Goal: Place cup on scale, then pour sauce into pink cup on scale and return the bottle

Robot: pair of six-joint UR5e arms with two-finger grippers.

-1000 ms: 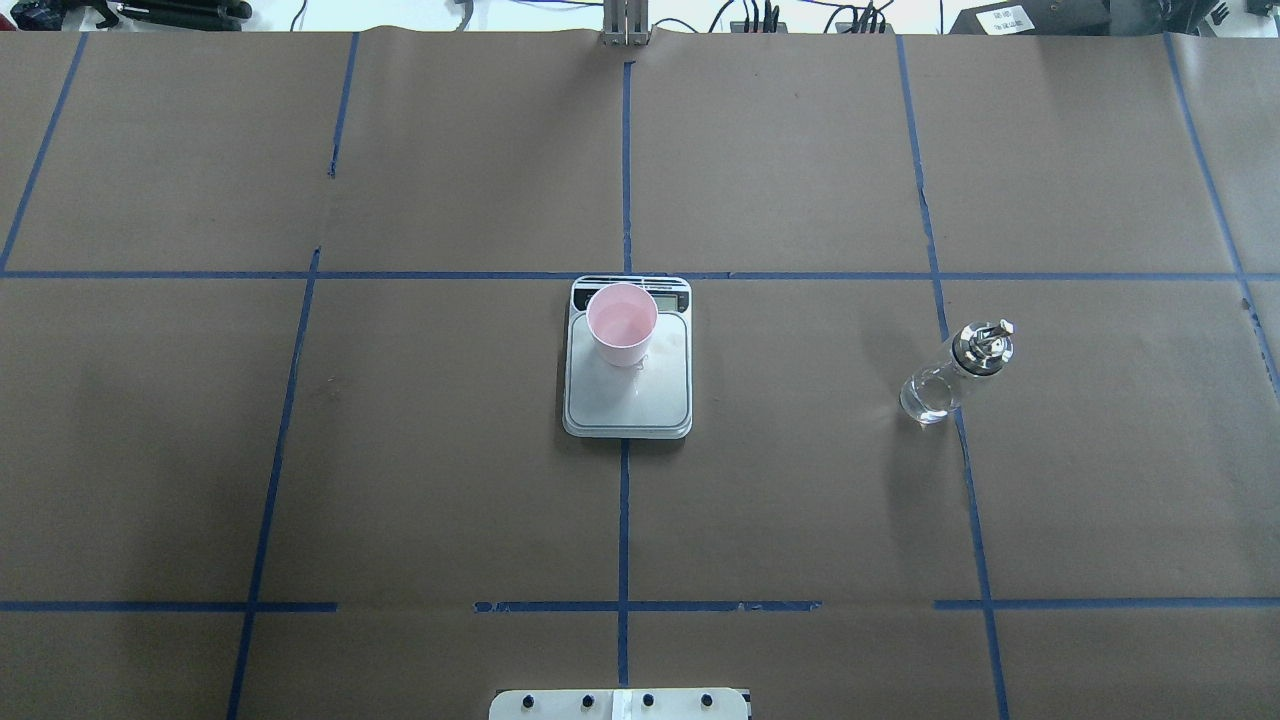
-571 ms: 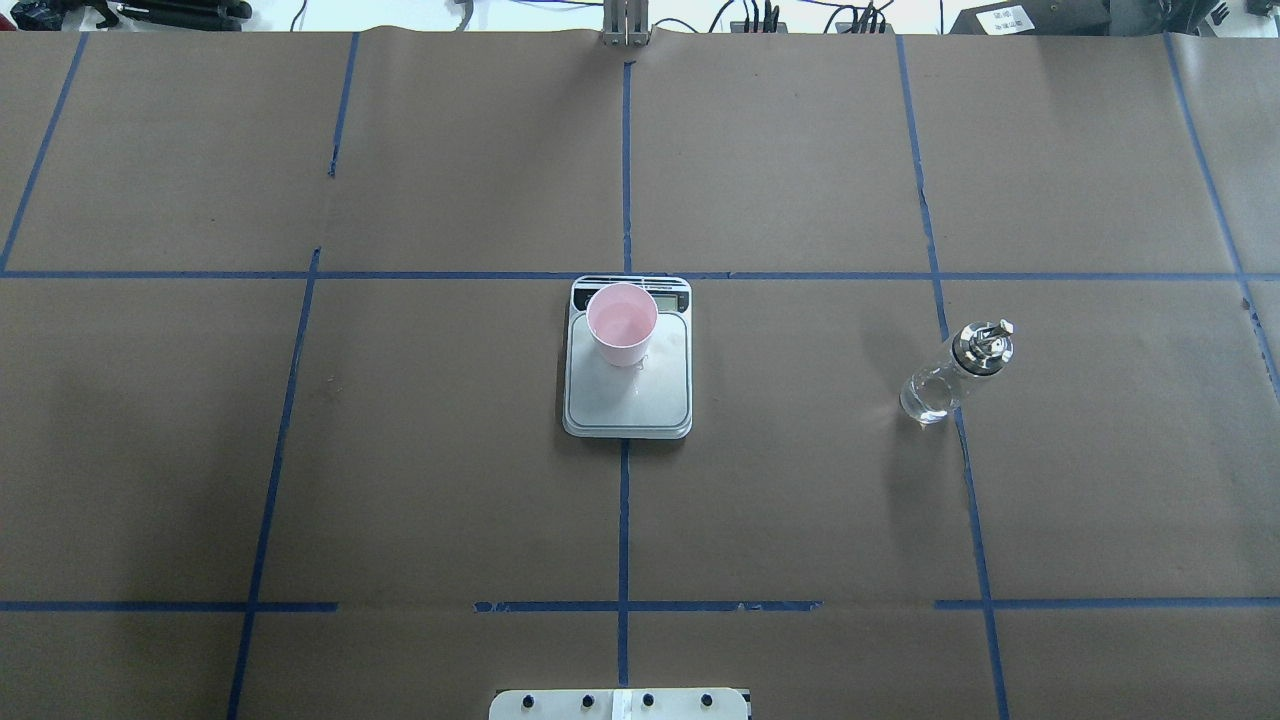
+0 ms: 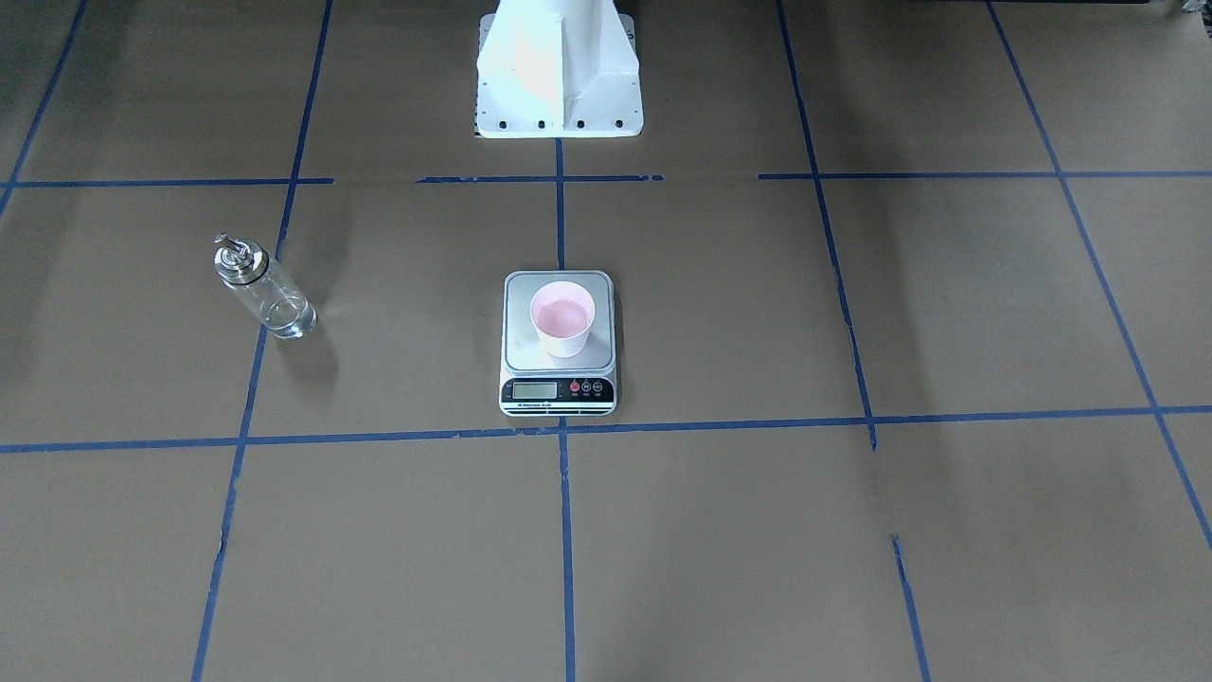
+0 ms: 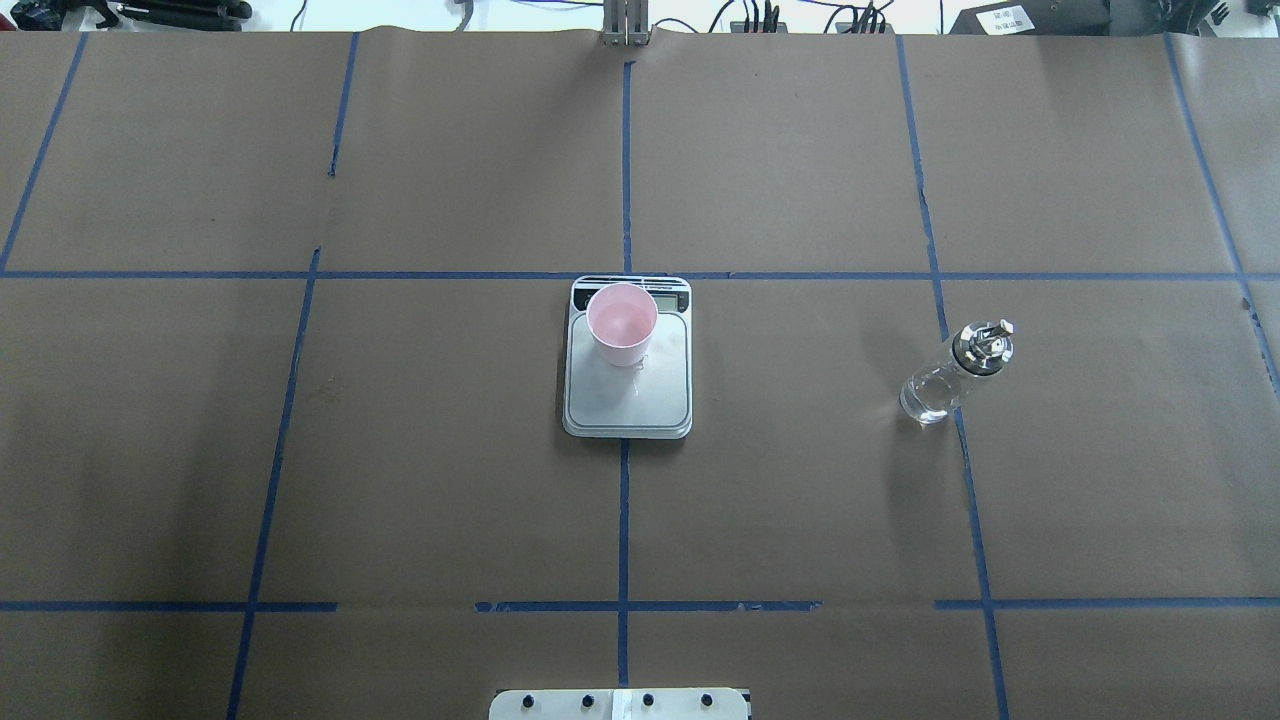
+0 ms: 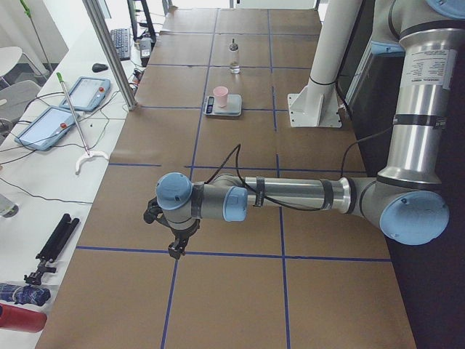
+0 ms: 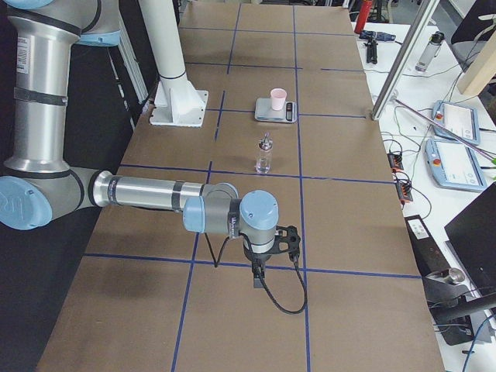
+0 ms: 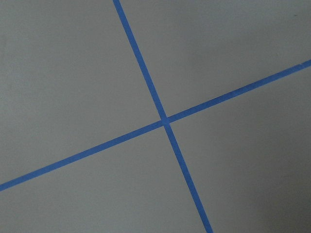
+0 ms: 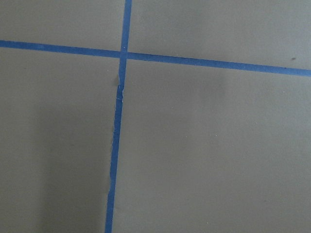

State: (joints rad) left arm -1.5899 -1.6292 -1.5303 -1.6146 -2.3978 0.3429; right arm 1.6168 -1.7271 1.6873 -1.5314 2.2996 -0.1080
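Overhead exterior is showing the scale (image 4: 627,400) lying at the middle of the brown paper-covered counter (image 4: 800,500), its black display strip facing 12 o'clock. The cup (image 4: 622,322) is standing upright on the steel platform, toward the 12 o'clock end and a little to the 11 o'clock side, close to the display strip. Whether the sauce is lying inside the cup I cannot tell from these views. The bottle (image 4: 950,375) is standing upright on the counter at 3 o'clock from the scale, well apart from it and touching nothing else, its base sitting just beside a line of blue tape (image 4: 975,540).

In the exterior left view the near arm is reaching out low over the counter, and the left tool (image 5: 176,243) is hanging above a tape crossing, well apart from the scale; how far its jaws are standing apart I cannot tell. In the exterior right view the right tool (image 6: 260,271) is hanging likewise over the counter, between two tape crossings, well apart from the bottle, and its opening I cannot tell either. Both wrist cameras are showing only bare counter and crossing tape
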